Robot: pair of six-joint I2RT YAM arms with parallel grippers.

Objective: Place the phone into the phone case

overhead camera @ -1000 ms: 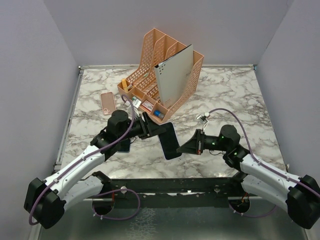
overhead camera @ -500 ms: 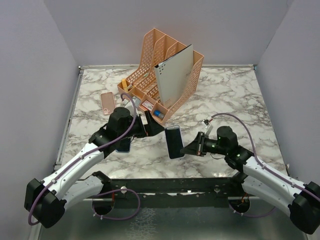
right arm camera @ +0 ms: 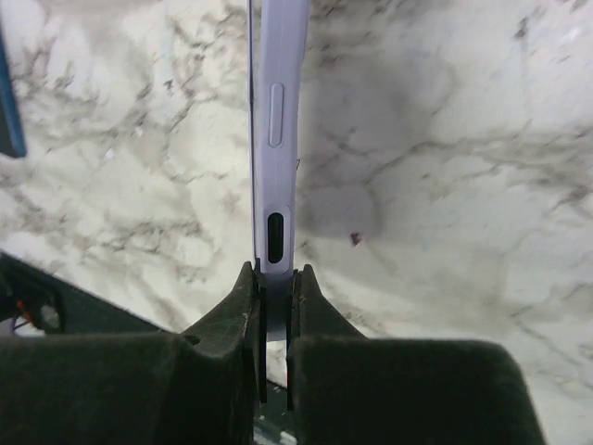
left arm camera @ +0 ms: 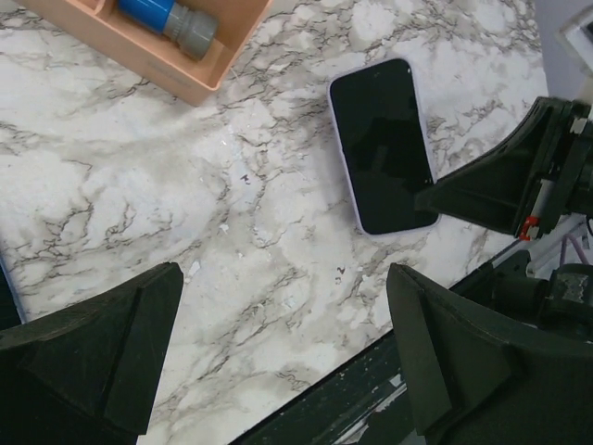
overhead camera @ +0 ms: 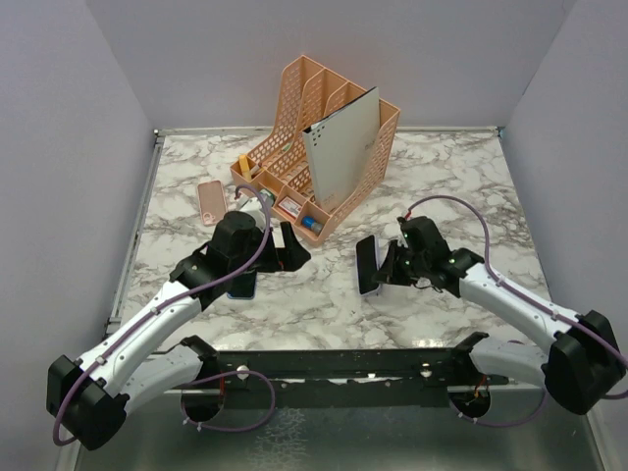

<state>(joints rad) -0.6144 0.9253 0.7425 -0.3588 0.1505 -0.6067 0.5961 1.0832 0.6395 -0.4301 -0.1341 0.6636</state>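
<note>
The phone (overhead camera: pixel 367 263) has a black screen and a lavender rim. My right gripper (overhead camera: pixel 381 271) is shut on its end and holds it on edge over the marble table (overhead camera: pixel 461 186), right of centre. The right wrist view shows the phone's lavender side (right arm camera: pixel 278 120) running up from the shut right gripper (right arm camera: pixel 275 278). In the left wrist view the phone's screen (left arm camera: pixel 384 148) faces me, with the right gripper (left arm camera: pixel 435 199) at its lower corner. My left gripper (overhead camera: pixel 297 247) (left arm camera: pixel 278 371) is open and empty, well left of the phone. A pink phone case (overhead camera: pixel 211 202) lies flat at the far left.
A peach desk organizer (overhead camera: pixel 324 147) stands at the back centre, holding a grey folder (overhead camera: pixel 341 147) and small items. Its front tray (left arm camera: pixel 148 51) holds a blue and grey cylinder (left arm camera: pixel 167 17). A dark blue flat object (overhead camera: pixel 241 286) lies partly under my left arm.
My left gripper opened and let go of the phone, then drew back slightly. The right gripper kept its hold and carried the phone to the right and farther back.
</note>
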